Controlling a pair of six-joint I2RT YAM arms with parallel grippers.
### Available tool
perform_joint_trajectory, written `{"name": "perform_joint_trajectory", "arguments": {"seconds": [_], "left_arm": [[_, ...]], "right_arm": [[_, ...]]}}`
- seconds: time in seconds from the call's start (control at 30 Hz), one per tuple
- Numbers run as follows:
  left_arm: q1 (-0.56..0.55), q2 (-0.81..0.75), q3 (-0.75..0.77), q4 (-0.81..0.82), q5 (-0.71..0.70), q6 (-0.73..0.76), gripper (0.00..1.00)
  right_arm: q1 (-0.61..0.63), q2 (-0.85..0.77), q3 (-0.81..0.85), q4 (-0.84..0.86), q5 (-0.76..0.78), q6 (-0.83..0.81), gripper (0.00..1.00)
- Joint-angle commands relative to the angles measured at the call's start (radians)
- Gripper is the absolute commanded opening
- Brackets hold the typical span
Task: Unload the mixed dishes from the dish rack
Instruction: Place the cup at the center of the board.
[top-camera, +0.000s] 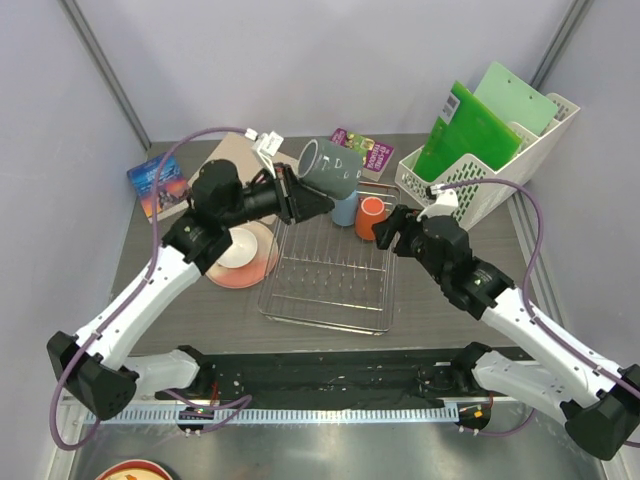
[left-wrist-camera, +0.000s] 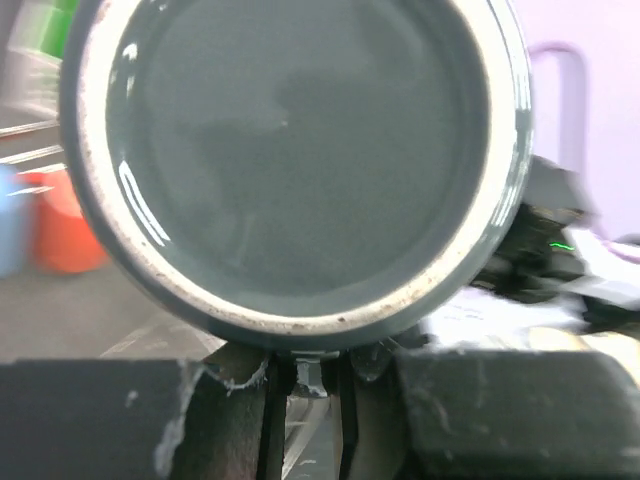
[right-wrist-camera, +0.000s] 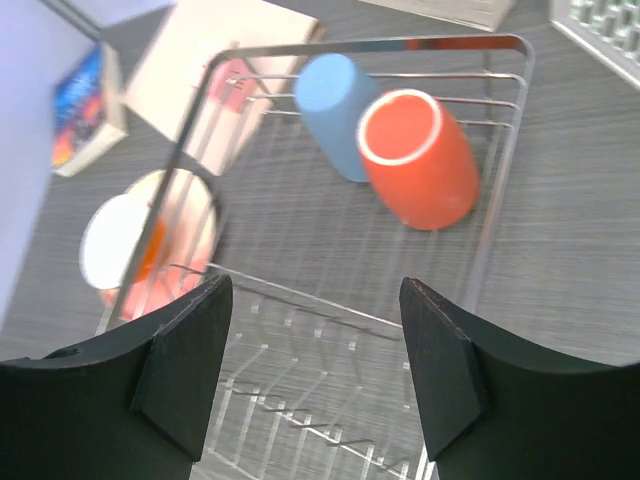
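**A:** Left wrist: dark grey mug (left-wrist-camera: 290, 160) fills the view, upper rim cut by the top edge. Where the jaws meet it is hidden under the rim.
**B:** Background is all blur. Orange mug (left-wrist-camera: 65, 235) is a smear, light blue cup (left-wrist-camera: 8, 220) clipped at the left edge.
**A:** Top view: that cup sits mostly behind the grey mug. Pink round plate (top-camera: 266, 258) is partly under the left arm.
**B:** Right wrist: dish rack (right-wrist-camera: 370, 43) near end is hidden behind the jaws, cut by the bottom edge. Book (right-wrist-camera: 82, 115) is at far left.

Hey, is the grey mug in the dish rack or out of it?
Out. The left gripper holds the grey mug in the air, tipped sideways, clear of the rack.
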Motion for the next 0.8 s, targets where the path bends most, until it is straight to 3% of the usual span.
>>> {"name": "perform_joint_trajectory", "arguments": {"seconds": [0.0, 0.33, 0.77], "left_arm": [[-0.003, -0.061, -0.173, 0.607, 0.228, -0.381, 0.0], [-0.003, -0.067, -0.388, 1.056, 0.21, -0.689, 0.01], [-0.004, -0.038, -0.445, 1.099, 0.2, -0.7, 0.01]], "right_arm": [[0.004, -0.072, -0.028, 0.17, -0.094, 0.049, 0.72], [0.004, -0.189, -0.146, 0.502, -0.227, 0.152, 0.71], [0.004, -0.129, -0.169, 0.803, -0.34, 0.201, 0.68]]}}
